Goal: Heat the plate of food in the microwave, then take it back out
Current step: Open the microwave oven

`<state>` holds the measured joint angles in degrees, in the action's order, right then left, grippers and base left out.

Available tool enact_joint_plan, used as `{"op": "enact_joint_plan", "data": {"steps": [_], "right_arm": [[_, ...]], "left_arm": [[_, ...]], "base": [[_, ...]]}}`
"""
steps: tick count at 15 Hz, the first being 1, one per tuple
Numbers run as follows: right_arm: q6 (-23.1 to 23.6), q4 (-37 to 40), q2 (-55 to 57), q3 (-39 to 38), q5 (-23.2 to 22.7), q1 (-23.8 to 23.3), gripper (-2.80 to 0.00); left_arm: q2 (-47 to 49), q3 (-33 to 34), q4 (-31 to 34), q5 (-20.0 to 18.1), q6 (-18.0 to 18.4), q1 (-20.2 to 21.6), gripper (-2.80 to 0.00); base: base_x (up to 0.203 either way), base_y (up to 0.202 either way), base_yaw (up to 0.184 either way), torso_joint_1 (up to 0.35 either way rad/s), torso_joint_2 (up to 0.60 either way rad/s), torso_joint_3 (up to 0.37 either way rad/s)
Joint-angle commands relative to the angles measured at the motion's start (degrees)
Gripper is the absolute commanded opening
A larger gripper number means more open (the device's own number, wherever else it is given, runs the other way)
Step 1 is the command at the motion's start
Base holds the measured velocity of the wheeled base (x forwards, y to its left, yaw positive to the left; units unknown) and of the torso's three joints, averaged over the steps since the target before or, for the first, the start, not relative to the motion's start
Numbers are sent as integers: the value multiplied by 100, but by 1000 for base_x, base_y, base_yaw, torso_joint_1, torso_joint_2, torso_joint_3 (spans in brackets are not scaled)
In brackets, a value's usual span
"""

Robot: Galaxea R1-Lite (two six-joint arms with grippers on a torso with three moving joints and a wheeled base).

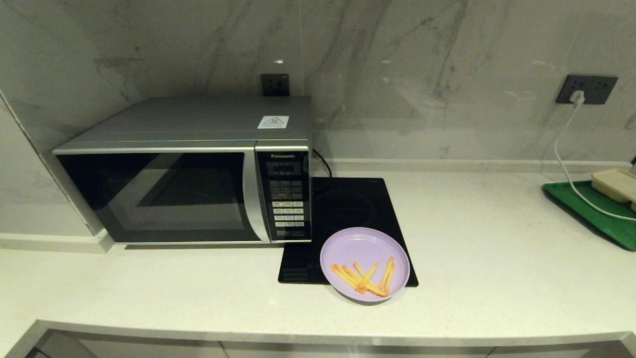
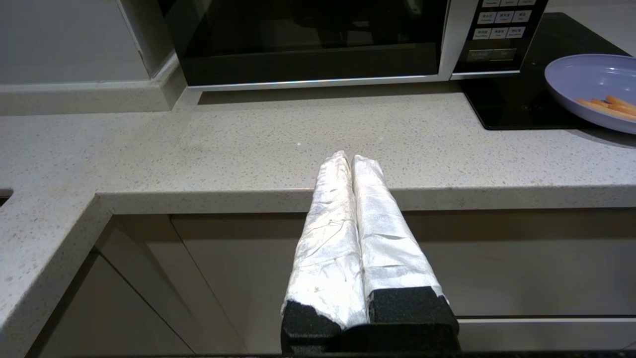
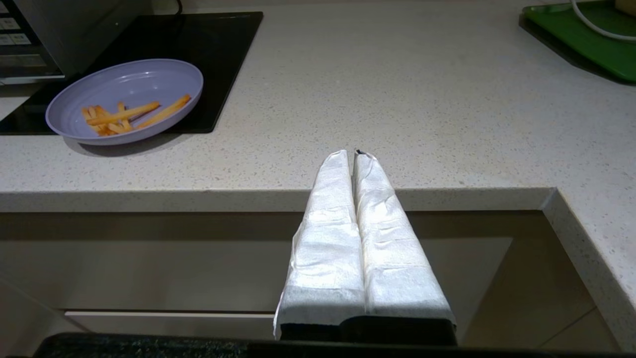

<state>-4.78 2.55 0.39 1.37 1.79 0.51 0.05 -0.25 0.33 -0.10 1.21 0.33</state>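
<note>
Microwave (image 1: 189, 169): silver-grey body, dark glass door, black panel w/ white buttons, silver handle strip. Plate of food (image 1: 365, 263): lilac-purple, orange-yellow fries on it. Hob (image 1: 348, 219): flat black. Table (image 1: 497, 248): off-white w/ fine grey speckle. Wall (image 1: 422, 64): pale marble, grey veining. Tray (image 1: 591, 211): green; box (image 1: 616, 184) on it beige; cable (image 1: 566, 159) white. Sockets: dark grey. Left end effector (image 2: 346, 158) & right end effector (image 3: 349, 155): fingers white wrap over black.
</note>
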Motion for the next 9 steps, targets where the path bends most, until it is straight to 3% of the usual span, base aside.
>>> {"op": "enact_joint_plan", "data": {"steps": [1, 6, 8, 9], "right_arm": [[-5, -17, -39, -24, 5, 2, -280], [-5, -26, -39, -31, 5, 2, -280], [-12, -26, -39, -31, 5, 2, -280], [-11, -26, -39, -31, 5, 2, -280]], "left_arm": [[-5, -1, 2, 1, 2, 2, -280], [-14, -60, 59, 67, -155, 2, -280], [7, -516, 559, 65, -274, -9, -280], [108, -1098, 1067, -99, -404, -17, -280]], "base": [[0, 0, 0, 0, 0, 0], [0, 0, 0, 0, 0, 0], [0, 0, 0, 0, 0, 0], [0, 0, 0, 0, 0, 0]]}}
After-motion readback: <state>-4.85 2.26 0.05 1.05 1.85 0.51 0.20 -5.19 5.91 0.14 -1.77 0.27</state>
